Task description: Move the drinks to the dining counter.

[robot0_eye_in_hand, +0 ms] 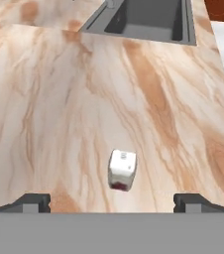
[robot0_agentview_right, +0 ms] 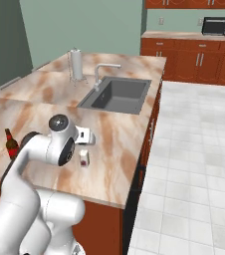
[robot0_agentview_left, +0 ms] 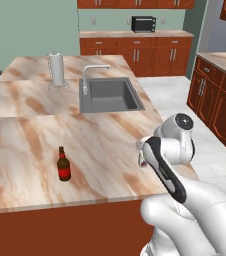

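The dining counter (robot0_agentview_left: 25,145) has both drinks standing on its marbled top. Near the front edge, left of my arm, the dark brown bottle (robot0_agentview_left: 63,165) with a red label stands upright; it also shows at the left edge of the right base view (robot0_agentview_right: 11,144). The small white carton (robot0_eye_in_hand: 122,170) stands upright on the counter (robot0_eye_in_hand: 59,99), free of my fingers. My gripper (robot0_eye_in_hand: 113,203) hangs open just above it, with its tips wide apart on either side. From the right, the carton (robot0_agentview_right: 84,158) sits directly below my hand on the counter (robot0_agentview_right: 114,134).
An inset grey sink (robot0_agentview_left: 110,95) with a faucet (robot0_agentview_left: 87,75) lies further back on the island. A paper towel holder (robot0_agentview_left: 56,70) stands left of it. Red-brown cabinets (robot0_agentview_left: 220,100) line the right wall across a tiled floor (robot0_agentview_right: 194,149). A black microwave (robot0_agentview_left: 143,23) sits on the far counter.
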